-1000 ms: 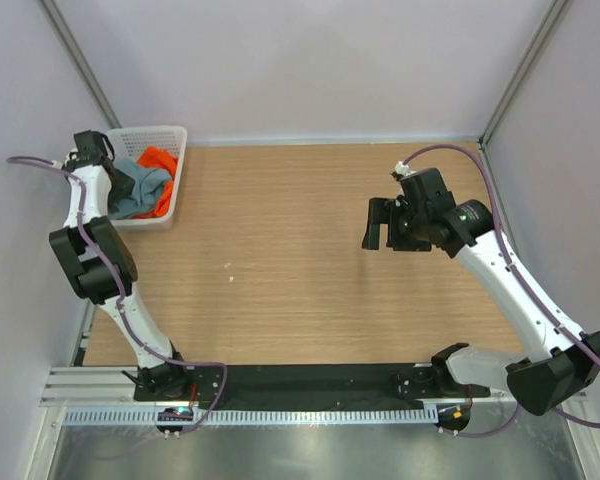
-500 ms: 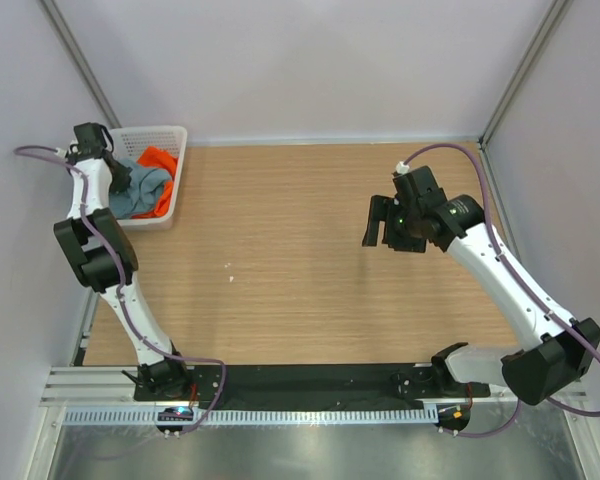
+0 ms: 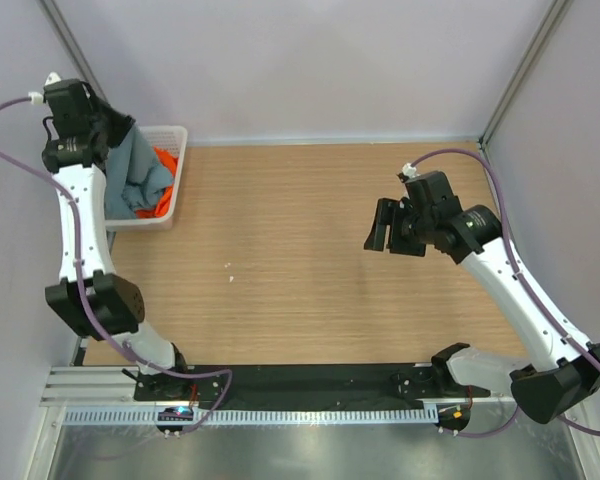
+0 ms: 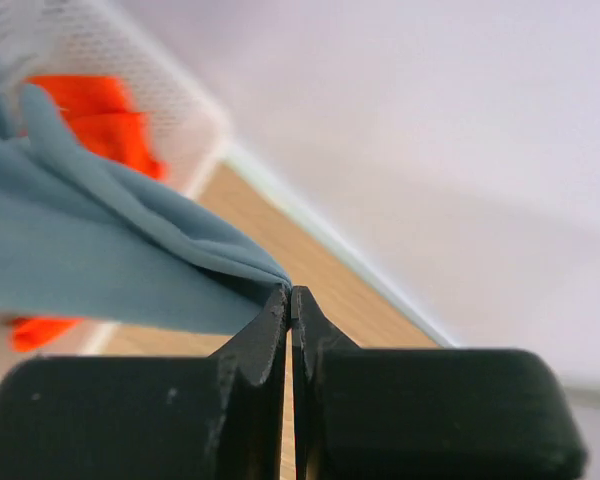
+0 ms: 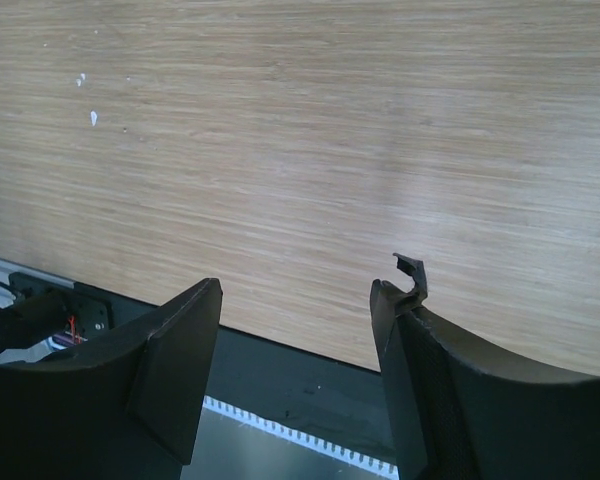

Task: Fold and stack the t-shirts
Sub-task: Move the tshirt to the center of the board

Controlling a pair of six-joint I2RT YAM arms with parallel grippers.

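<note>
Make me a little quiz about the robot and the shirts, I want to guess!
1. True or false: the left gripper is shut on the grey-blue t-shirt.
2. Fill in: the right gripper is open and holds ____.
3. Where is the orange t-shirt? A in the left gripper, B in the right gripper, C in the white basket.
Key: 1 true; 2 nothing; 3 C.

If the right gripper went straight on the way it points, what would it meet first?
Probably the wooden table; the right gripper faces it with open jaws and nothing visible between.
</note>
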